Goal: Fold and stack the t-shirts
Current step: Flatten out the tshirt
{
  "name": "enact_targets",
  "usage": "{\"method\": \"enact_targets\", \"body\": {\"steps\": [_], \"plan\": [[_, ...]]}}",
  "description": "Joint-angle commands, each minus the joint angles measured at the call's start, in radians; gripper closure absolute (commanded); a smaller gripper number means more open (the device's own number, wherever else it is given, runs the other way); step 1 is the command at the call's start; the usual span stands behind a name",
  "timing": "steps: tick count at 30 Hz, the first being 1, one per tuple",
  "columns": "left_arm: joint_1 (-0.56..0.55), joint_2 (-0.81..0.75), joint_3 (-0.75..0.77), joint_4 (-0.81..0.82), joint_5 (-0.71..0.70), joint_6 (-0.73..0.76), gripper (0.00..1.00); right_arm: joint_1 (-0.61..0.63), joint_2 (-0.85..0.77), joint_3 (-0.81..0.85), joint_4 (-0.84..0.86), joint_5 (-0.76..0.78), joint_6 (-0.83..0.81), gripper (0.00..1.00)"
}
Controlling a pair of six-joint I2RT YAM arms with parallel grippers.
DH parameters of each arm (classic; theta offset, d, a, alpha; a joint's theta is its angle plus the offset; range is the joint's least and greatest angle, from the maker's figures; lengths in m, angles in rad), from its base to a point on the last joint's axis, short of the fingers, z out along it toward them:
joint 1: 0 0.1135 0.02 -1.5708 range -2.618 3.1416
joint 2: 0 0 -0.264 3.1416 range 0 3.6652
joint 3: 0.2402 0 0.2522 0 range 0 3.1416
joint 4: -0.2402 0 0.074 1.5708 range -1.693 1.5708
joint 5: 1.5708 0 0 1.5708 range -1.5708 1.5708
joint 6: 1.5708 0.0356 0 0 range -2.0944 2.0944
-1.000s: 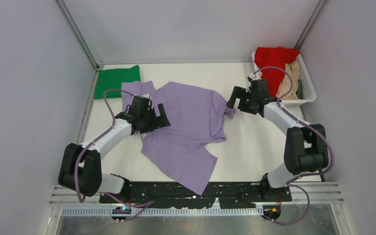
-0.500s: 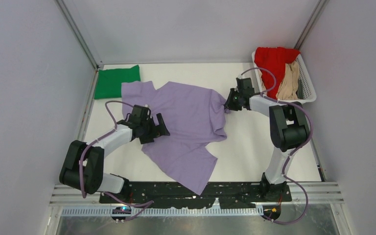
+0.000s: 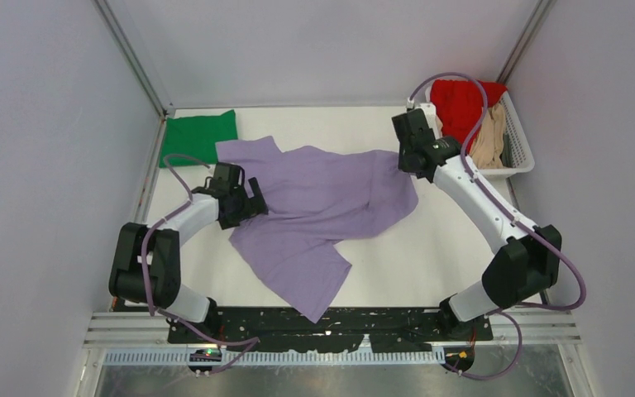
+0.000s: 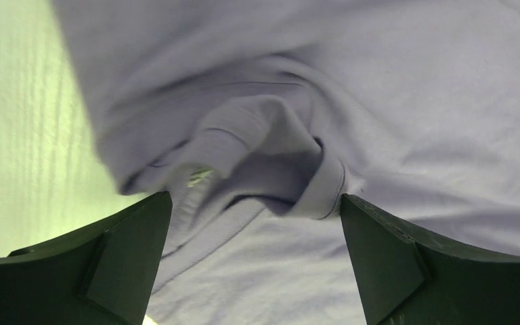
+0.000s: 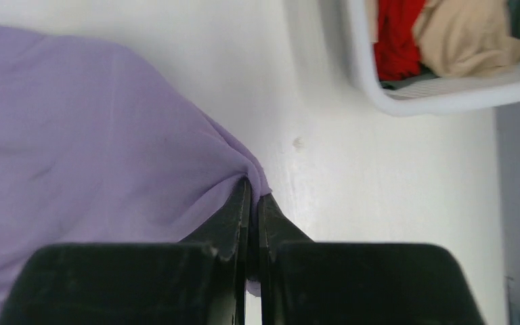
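Note:
A lavender t-shirt [image 3: 322,207] lies rumpled across the middle of the white table, drawn out toward the back right. My right gripper [image 3: 400,163] is shut on its right edge; the right wrist view shows the cloth [image 5: 108,135] pinched between the closed fingertips of that gripper [image 5: 253,193]. My left gripper [image 3: 248,201] is open over the shirt's left part. In the left wrist view that gripper [image 4: 254,223] has wide-apart fingers straddling a bunched fold with a stitched hem [image 4: 271,162], not gripping it. A folded green t-shirt [image 3: 198,136] lies at the back left.
A white slatted basket [image 3: 519,157] stands at the back right, holding a red shirt [image 3: 460,103] and a tan shirt [image 3: 488,136]. The right wrist view shows the basket's rim [image 5: 406,101] just beyond the gripped edge. Grey walls enclose the table on three sides.
My right gripper closed on the lavender shirt's right edge and pulled it toward the back right, stretching the cloth. My left gripper, still open, shifted left over the shirt.

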State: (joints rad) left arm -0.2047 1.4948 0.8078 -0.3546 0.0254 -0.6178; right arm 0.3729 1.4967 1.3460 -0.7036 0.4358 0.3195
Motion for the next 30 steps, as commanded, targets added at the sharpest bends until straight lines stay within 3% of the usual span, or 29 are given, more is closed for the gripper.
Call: {"method": "enact_targets", "body": {"steps": [1,7,9,10,11,13,16,23,26,30], "plan": [[0.018,0.026,0.082,-0.05,-0.078,0.053,0.0,0.005,0.08,0.138,-0.339,0.37,0.008,0.9],[0.027,0.086,0.151,-0.037,-0.076,0.045,0.0,-0.019,0.344,0.321,-0.284,0.322,-0.078,0.69],[0.03,0.132,0.199,-0.052,-0.066,0.035,0.0,-0.029,0.429,0.407,-0.281,0.275,-0.094,0.56],[0.034,0.155,0.226,-0.073,-0.056,0.028,0.0,-0.036,0.449,0.458,-0.287,0.257,-0.083,0.37],[0.034,0.178,0.252,-0.092,-0.038,0.022,0.0,-0.04,0.464,0.469,-0.285,0.252,-0.075,0.31],[0.033,0.206,0.277,-0.097,-0.03,0.011,0.0,-0.043,0.419,0.434,-0.224,0.234,-0.063,0.17],[0.036,0.239,0.307,-0.086,-0.03,-0.005,0.0,-0.071,0.29,0.227,-0.076,0.13,-0.062,0.0],[0.047,0.419,0.518,-0.127,0.092,-0.044,0.0,-0.325,-0.021,-0.281,0.293,-0.493,0.027,0.05],[0.047,0.503,0.636,-0.134,0.139,-0.063,0.0,-0.422,-0.075,-0.378,0.365,-0.556,0.053,0.05],[0.047,0.648,0.819,-0.183,0.225,-0.101,0.0,-0.46,-0.114,-0.464,0.438,-0.618,0.068,0.05]]}}
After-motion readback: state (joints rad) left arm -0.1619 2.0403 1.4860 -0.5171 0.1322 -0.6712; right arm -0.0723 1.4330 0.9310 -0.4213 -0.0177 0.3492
